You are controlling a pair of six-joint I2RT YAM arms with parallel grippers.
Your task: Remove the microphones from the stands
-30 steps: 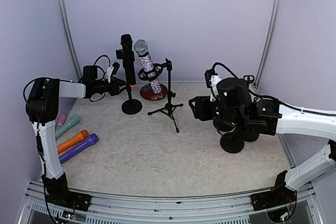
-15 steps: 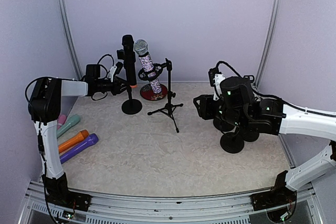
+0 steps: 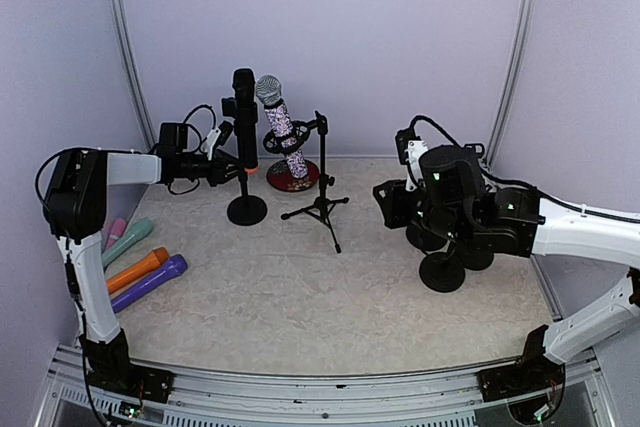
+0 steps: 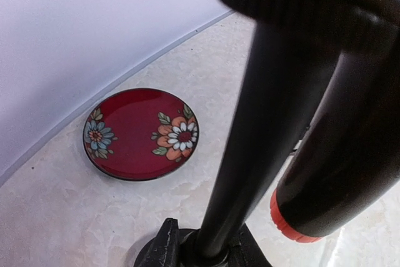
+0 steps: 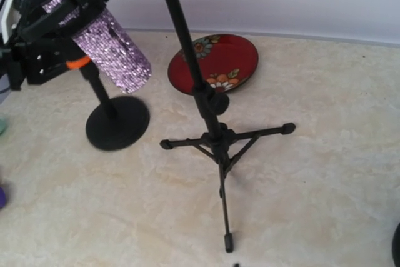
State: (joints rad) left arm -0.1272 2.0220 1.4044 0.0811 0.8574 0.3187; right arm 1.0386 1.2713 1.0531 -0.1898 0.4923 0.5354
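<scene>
A black microphone (image 3: 243,107) with an orange ring stands upright in a clip on a round-base stand (image 3: 247,210). My left gripper (image 3: 236,168) is shut on the stand's pole below the microphone. In the left wrist view the pole (image 4: 262,123) runs up between my fingertips (image 4: 153,248), with the microphone's orange-ringed end (image 4: 340,173) just to its right. A glittery purple microphone (image 3: 281,127) sits tilted in the mount of a tripod stand (image 3: 322,209). My right gripper (image 3: 384,201) hovers right of the tripod; its fingers do not show.
A red flowered plate (image 3: 292,178) lies behind the stands, also in the left wrist view (image 4: 142,132). Several coloured microphones (image 3: 148,274) lie at the left edge. Black round stand bases (image 3: 441,272) sit under the right arm. Purple walls close in the back and sides.
My left gripper has moved the round-base stand with the black microphone slightly left and nearer. My right arm has shifted a little to the right.
</scene>
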